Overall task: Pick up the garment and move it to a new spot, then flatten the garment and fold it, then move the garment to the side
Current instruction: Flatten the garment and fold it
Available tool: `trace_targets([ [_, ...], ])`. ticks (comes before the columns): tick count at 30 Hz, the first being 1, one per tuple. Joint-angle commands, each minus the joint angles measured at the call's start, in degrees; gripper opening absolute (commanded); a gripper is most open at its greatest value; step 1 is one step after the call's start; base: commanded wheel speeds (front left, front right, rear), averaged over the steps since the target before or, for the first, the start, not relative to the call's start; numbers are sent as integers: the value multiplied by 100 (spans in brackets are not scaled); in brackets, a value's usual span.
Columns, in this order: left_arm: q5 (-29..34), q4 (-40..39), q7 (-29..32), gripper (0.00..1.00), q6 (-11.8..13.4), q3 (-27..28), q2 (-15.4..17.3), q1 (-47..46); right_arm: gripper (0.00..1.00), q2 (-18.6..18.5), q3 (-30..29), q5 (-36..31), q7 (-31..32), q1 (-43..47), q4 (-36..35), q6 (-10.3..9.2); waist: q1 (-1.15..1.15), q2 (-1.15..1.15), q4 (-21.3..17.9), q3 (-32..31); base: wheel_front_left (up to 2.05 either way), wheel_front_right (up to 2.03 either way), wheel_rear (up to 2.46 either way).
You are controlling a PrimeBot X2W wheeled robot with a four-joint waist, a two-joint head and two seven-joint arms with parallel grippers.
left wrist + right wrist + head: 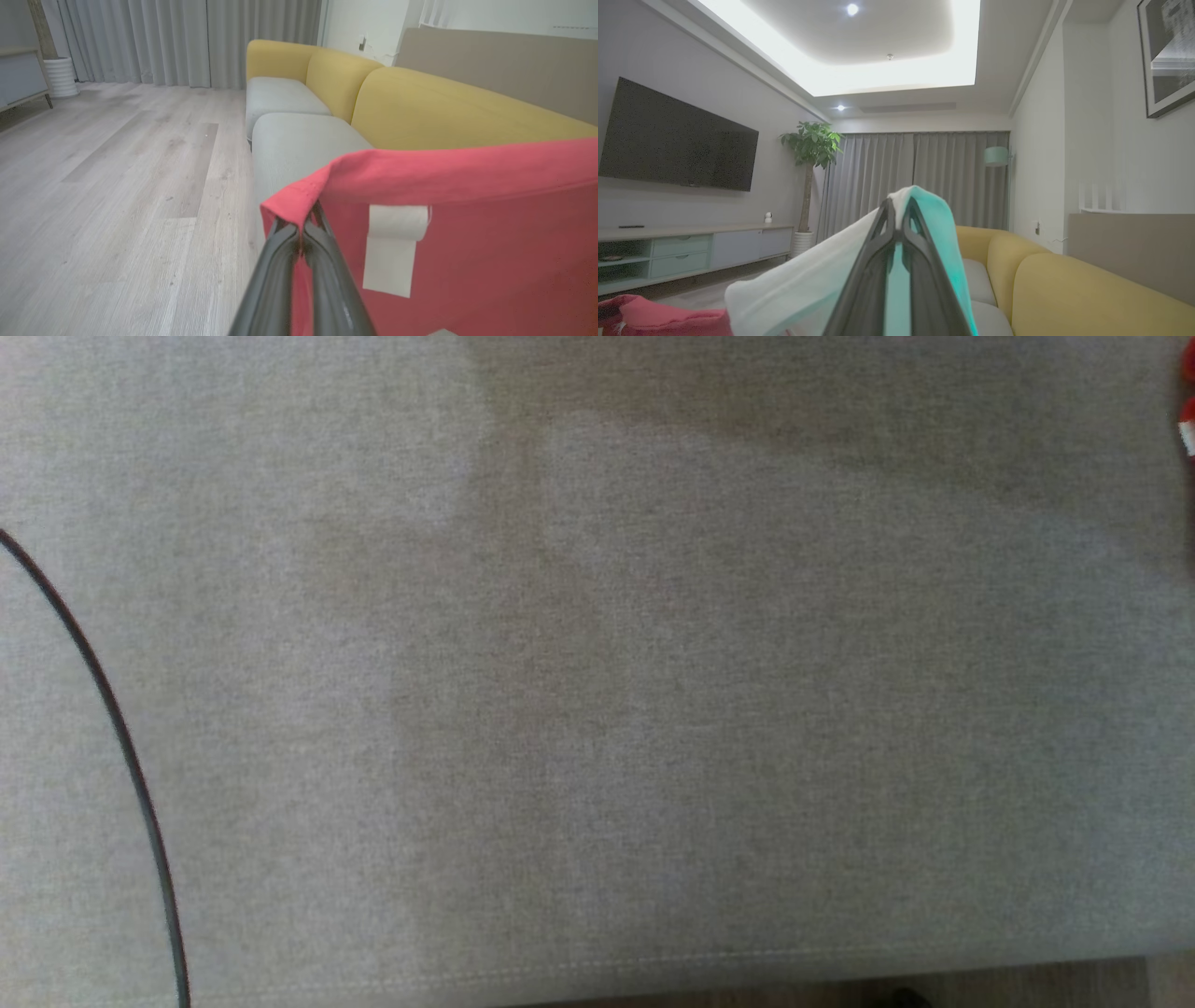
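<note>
I am pinching a red hem corner of the garment [490, 242] with the left gripper [301, 228], its fingers pressed together on the cloth. The right gripper [900, 207] is clamping a white edge. The garment is hanging in the air over the sofa [299, 140] seat. For a clean placement I am aiming to hold both pinches level, the span taut, and to lower onto the bare seat.

Soft, even indoor light falls on the grey seat cushion [597, 709], crossed by faint broad shadows from twelve o'clock toward six, while the glowing ceiling cove [896, 74] at twelve o'clock blows out white, and the close dark fingers [275, 280] and garment [467, 256] blur near the lens
</note>
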Motion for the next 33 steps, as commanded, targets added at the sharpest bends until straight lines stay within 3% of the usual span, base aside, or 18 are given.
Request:
trace_targets([
  [1, -32, -25, -30, 0, -43, -22, 173, -222, 0, -15, 128, 145, -16, -3, -39, 44, -1, 0, -13, 1, 0, 0, 0],
  [8, -328, 174, 26, 0, -106, -492, 165, 647, 0, -469, 1037, 923, -3, 1180, -342, 44, -1, 0, -59, -370, 0, 0, 0],
  [15, -1294, -654, 963, 0, -108, -1466, 580, 2537, 0, -1101, 1966, 1769, 386, 2972, -1221, 44, -1, 0, -96, -1295, 0, 0, 0],
  [22, -2628, -1938, 2331, 0, -109, -2099, 1300, 4626, 0, -2060, 3205, 2548, 2251, 4633, -2601, 44, -1, 0, -171, -2395, 0, 0, 0],
  [28, -3171, -2777, 3331, 0, -104, -2297, 1862, 5711, 0, -2673, 3456, 2913, 3470, 5355, -3400, 44, -1, 0, -253, -2801, 0, 0, 0],
  [33, -3680, -3907, 4073, 0, 247, -2311, 2443, 6666, 0, -3351, 3535, 3162, 4467, 6054, -4190, 44, -1, 0, -284, -2970, 0, 0, 0],
])
